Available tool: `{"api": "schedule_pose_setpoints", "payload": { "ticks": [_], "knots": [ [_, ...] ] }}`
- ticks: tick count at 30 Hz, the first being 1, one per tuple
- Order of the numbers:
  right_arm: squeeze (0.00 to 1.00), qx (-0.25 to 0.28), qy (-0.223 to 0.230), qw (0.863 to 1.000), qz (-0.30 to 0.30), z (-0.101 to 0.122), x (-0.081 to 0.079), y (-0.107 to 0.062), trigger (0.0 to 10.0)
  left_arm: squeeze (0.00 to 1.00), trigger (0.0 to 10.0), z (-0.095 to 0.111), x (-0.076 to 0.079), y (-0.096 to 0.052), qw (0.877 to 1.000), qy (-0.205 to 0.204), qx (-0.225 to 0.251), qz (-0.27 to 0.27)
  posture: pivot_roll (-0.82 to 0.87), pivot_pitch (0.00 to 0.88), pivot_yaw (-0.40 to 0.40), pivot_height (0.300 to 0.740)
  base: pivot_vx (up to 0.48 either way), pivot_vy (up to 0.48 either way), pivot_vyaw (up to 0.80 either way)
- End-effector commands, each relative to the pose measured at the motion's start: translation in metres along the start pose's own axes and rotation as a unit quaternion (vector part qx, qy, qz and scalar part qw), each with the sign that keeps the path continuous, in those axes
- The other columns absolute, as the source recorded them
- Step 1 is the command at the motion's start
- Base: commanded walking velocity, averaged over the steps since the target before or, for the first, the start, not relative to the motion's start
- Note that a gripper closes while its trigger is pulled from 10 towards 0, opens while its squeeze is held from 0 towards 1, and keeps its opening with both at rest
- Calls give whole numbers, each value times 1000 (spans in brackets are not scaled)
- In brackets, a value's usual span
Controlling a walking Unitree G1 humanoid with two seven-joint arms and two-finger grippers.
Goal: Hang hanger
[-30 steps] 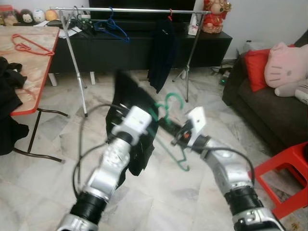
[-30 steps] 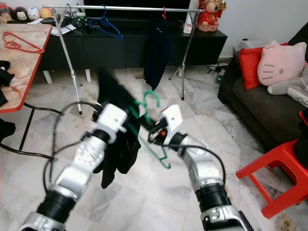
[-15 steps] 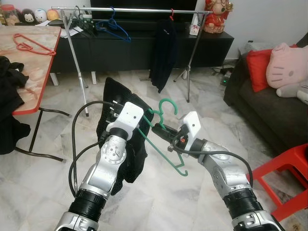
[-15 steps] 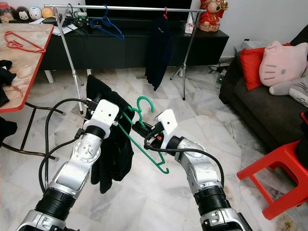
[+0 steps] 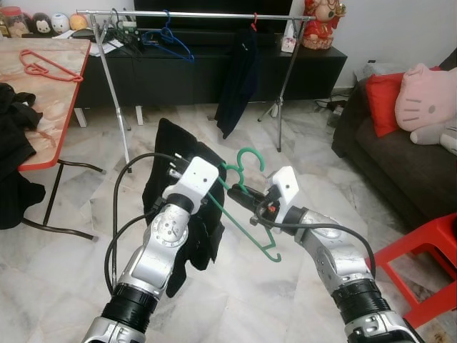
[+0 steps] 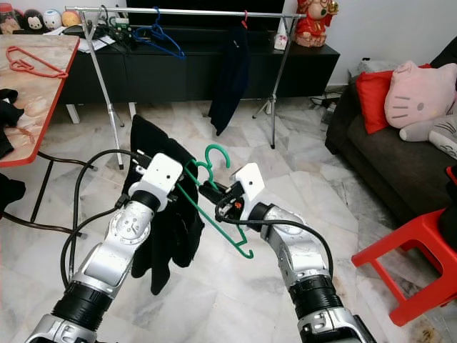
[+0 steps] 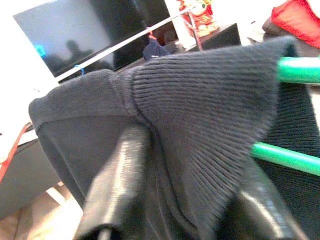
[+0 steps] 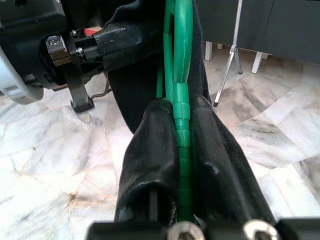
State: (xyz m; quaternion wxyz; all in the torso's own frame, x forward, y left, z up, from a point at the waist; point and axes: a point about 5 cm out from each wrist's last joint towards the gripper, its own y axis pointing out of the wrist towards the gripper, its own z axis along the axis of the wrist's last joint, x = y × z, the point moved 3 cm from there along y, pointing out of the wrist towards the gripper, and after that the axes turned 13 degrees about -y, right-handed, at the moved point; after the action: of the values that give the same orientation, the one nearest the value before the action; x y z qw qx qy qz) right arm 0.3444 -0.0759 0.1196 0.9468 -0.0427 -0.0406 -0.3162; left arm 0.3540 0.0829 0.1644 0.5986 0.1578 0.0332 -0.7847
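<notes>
Marble floor [image 5: 235, 293]: pale tiles spread between the robot and the rack.
Sofa [image 5: 400, 164]: dark, on the robot's right, with a red cushion and a pink plush on it.
Surface [image 5: 50, 86]: red-edged, on the robot's left, carrying a red hanger [image 5: 44, 66] and some dark clothes.
Rack [image 5: 193, 14]: a steel rail on tripod legs, well ahead of both arms; a dark garment on a red hook and a blue hanger [image 5: 168, 39] hung from it.
Cloth [image 5: 175, 193]: black knit, draped over one shoulder of the hanger and sagging toward the floor.
Hanger [image 5: 246, 200]: green, held in the air between the two arms, hook up, well apart from the rail.
Left gripper [image 7: 165, 165]: jaws open wide, the knit loose between the two fingers [image 7: 117, 180].
Right gripper [image 8: 181, 135]: jaws clamped on the hanger's neck, just below the hook.
Progress: early, by my reading. The hanger was in hand and the cloth partly on it; the cloth looked unsettled, and carrying it to the rack and hooking it over the rail were left.
</notes>
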Motion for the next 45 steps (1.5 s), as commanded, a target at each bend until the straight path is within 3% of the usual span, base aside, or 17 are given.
{"api": "schedule_pose_setpoints", "payload": {
  "ticks": [1,9,15,23,29,39,41,45],
  "knots": [
    [0,23,-24,999,-12,17,9,2,0,0,0,2,10,-1,1000,-6,2,-24,45,0,-131,740,0,0,0],
    [0,10,-35,999,-11,12,9,1,0,0,0,2,7,0,1000,-10,-1,-21,46,0,-130,740,0,0,0],
    [0,-44,-70,996,-14,-2,18,-8,0,0,0,3,3,-1,1000,-28,2,-8,46,0,-130,740,0,0,0],
    [0,-106,-88,990,-16,-20,32,-31,0,0,0,1,-4,-2,997,-70,-3,12,30,0,-129,740,0,0,0],
    [0,-116,-94,989,-12,-22,38,-45,0,0,0,-3,-15,-2,997,-64,-12,41,25,0,-126,740,0,0,0],
    [0,-136,-89,981,111,-29,14,-72,0,0,0,-5,-37,0,991,-78,-19,105,15,0,-123,740,0,0,0],
    [0,-144,-85,975,146,-31,8,-85,0,0,0,-10,-37,-1,991,-71,-33,107,2,0,-118,740,0,0,0],
    [0,-155,-78,969,174,-32,3,-96,0,0,0,-20,-43,-3,989,-52,-63,121,-5,0,-115,740,0,0,0]
  ]
}}
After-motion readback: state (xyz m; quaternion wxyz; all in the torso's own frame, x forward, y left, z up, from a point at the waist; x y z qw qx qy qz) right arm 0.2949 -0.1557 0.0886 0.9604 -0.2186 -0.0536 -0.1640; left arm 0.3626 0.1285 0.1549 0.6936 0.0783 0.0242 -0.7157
